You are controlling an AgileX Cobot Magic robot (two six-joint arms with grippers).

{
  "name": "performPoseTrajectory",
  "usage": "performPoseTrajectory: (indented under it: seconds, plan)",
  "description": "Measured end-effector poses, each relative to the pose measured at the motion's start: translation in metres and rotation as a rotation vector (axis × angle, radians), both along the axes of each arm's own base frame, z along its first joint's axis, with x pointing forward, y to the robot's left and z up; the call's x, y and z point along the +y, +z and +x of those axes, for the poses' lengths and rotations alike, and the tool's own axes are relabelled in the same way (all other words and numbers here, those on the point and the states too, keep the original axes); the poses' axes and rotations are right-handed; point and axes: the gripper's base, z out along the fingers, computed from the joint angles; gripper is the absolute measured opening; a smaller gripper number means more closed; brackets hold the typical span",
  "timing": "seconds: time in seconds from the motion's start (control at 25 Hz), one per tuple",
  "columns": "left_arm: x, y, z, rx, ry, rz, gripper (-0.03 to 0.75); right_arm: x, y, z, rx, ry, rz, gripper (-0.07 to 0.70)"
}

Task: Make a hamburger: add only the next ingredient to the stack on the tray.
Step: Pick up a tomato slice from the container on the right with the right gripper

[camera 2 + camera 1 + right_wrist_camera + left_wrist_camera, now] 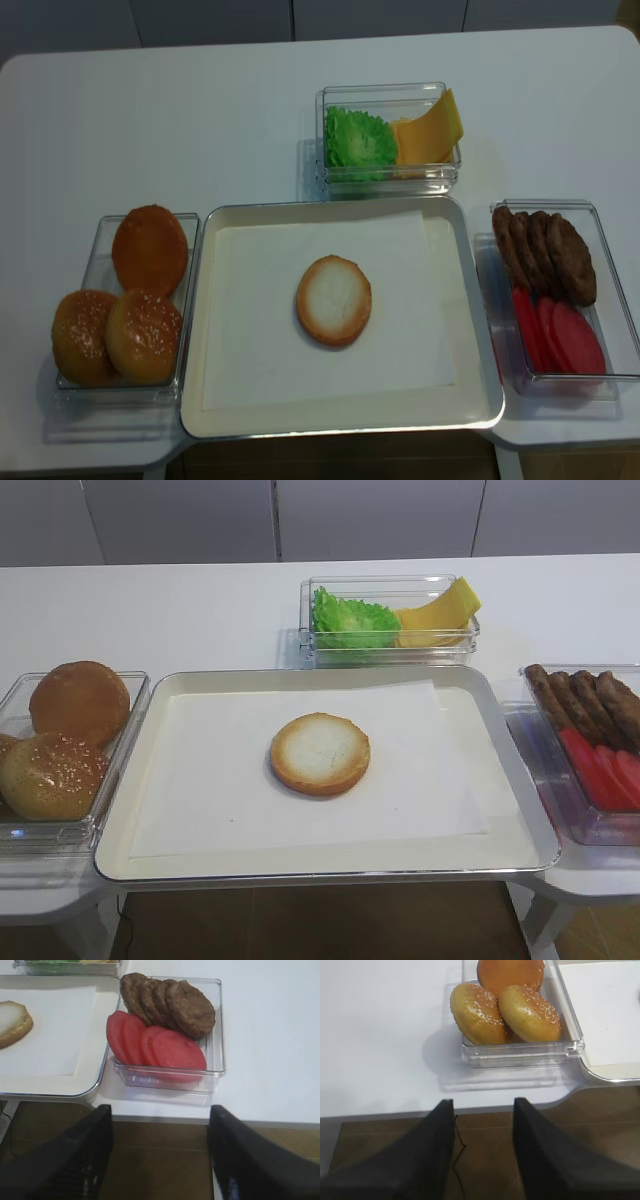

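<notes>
The stack is a single bun bottom half (pixel 320 753) (pixel 334 300), pale face up, in the middle of the paper-lined tray (pixel 330 873) (pixel 340 430). Several red tomato slices (pixel 170 1050) (pixel 605 770) (pixel 560 335) lean in a row in the near half of a clear container right of the tray. My right gripper (pixel 160 1115) hangs open and empty just off the table's front edge, short of that container. My left gripper (pixel 482 1110) is also open and empty, off the front edge before the bun container. Neither gripper appears in the two high views.
Brown patties (pixel 170 1002) (pixel 545 255) share the far half of the tomato container. Bun halves fill a clear container left of the tray. Lettuce (pixel 352 620) and cheese (pixel 440 615) sit in a container behind it. The tray's corner (pixel 95 1085) lies beside the tomatoes.
</notes>
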Motion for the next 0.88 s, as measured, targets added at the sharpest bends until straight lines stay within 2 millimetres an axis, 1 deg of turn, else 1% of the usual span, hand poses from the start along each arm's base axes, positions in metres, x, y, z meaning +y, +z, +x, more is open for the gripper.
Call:
performPoseTrajectory:
  seconds: [0.88]
  plan:
    - [0.0, 0.0, 0.0, 0.0, 0.0, 0.0, 0.293, 0.0, 0.0, 0.0, 0.0, 0.0, 0.0, 0.47]
